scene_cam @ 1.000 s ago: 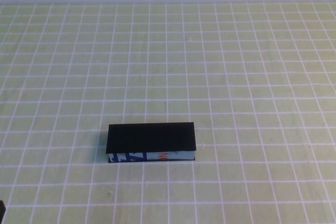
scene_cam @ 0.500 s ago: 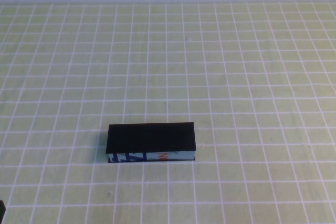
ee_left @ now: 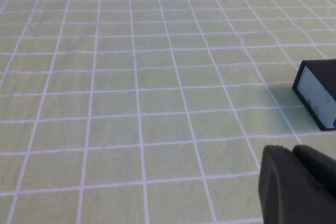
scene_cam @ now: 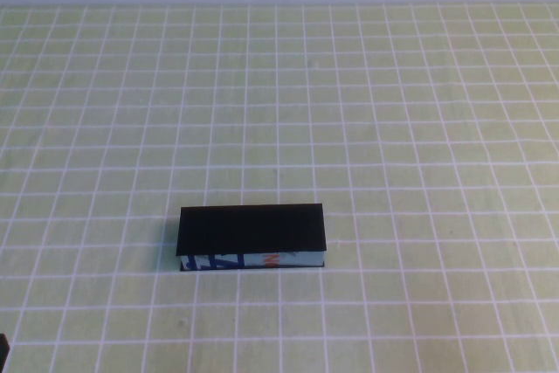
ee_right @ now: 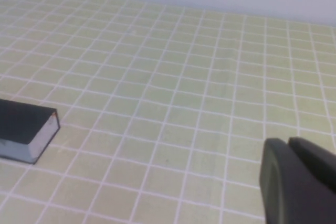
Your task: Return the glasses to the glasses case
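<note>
Nothing has shifted since the earlier high-view frames: the glasses case lies closed on the green grid tablecloth, flap lid down, with its white, blue and orange-red printed front edge facing the robot; the glasses are not visible and are possibly inside. Left gripper is parked low, to the left of the case and nearer the robot, clear of its end face; its fingers are together. Right gripper sits well to the right of the case, likewise closed, gripping nothing visible.
</note>
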{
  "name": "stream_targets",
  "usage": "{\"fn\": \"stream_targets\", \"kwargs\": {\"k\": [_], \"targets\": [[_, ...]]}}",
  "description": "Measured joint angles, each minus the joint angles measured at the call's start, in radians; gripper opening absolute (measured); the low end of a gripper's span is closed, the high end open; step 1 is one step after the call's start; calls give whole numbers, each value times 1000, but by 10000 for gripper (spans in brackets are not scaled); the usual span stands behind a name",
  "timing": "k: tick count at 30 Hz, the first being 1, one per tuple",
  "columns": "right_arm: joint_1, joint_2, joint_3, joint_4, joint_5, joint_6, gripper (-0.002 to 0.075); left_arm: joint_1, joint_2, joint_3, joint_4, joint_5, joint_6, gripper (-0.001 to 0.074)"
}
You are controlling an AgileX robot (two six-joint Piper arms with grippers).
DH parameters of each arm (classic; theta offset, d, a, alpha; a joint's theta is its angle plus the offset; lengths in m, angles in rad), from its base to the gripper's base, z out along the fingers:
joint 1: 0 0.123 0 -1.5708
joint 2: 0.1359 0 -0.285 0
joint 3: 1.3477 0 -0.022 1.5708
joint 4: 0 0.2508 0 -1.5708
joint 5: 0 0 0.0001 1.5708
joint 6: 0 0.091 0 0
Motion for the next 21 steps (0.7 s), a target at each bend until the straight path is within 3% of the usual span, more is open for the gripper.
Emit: {"fn": "stream_targets", "kwargs": {"k": [11,21], "targets": [[-189,-33,99,12,-41,0,-18,0,0,0,0,0,0,-3],[-236,-179,327,64,-86,0,-18,0,-2,0,0,0,0,-3]]}}
